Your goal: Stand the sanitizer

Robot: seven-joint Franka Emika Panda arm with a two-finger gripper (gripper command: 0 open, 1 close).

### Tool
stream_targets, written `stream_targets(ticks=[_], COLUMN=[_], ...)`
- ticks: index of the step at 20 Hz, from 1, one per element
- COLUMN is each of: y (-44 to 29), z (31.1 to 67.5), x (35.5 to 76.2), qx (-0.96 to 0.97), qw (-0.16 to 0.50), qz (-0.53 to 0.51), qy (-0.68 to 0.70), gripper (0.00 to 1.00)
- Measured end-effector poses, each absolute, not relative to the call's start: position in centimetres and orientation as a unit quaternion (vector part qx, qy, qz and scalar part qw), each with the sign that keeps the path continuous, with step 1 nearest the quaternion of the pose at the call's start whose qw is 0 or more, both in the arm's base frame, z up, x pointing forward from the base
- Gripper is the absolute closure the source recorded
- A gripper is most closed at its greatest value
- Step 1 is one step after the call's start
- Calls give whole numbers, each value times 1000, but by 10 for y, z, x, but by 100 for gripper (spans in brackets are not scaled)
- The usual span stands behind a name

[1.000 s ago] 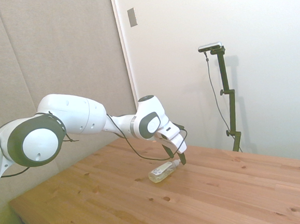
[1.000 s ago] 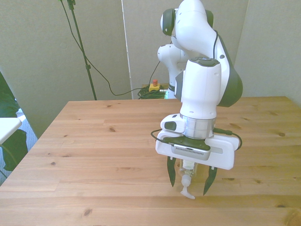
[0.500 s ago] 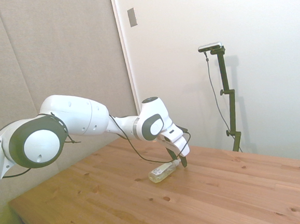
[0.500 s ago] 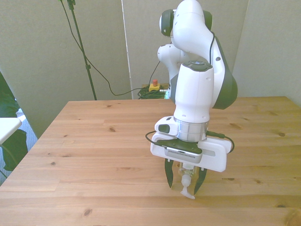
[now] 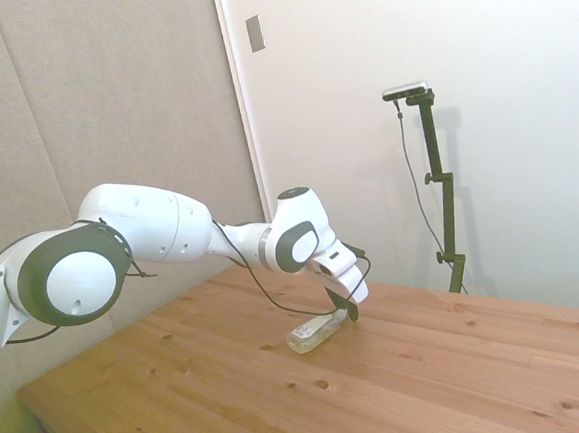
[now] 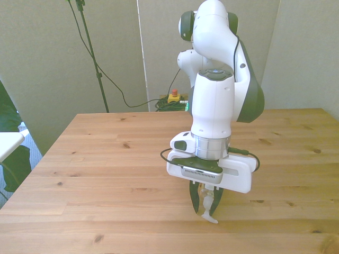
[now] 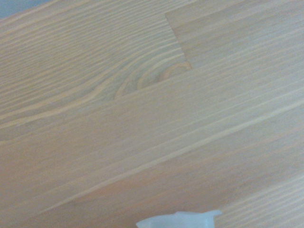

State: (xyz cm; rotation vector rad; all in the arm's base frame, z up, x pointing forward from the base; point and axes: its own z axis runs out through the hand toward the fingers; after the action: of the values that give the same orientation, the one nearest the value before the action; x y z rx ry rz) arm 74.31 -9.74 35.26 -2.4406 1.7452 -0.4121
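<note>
The sanitizer [image 5: 314, 332] lies on its side on the wooden table [image 5: 433, 386], a small clear bottle of pale yellowish liquid with a white label. Its white pump nozzle [image 6: 211, 217] points toward the table's near edge in the front view. My gripper [image 6: 206, 204] reaches down over the pump end, fingers partly open around the bottle's neck just behind the nozzle. In the side view the gripper [image 5: 345, 310] sits at the bottle's right end. The wrist view catches only a blurred white nozzle tip [image 7: 178, 220] over wood grain.
A red and yellow button box [image 6: 172, 97] with cables lies on the floor behind the table. Green plant leaves [image 6: 9, 159] and a white surface stand at the front view's left edge.
The fingers have drawn together from wide open to about half open around the bottle's neck. The wrist shifted slightly toward the front view's left. The bottle stays lying flat.
</note>
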Motion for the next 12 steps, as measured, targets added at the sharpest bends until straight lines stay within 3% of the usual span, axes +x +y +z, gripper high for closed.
stream_targets(ticks=[9, 12], y=[-101, -91], z=[356, 377], x=[749, 752], qx=[-793, -780], qw=[58, 76], qz=[-118, -156], qy=[595, 602], gripper=[100, 100])
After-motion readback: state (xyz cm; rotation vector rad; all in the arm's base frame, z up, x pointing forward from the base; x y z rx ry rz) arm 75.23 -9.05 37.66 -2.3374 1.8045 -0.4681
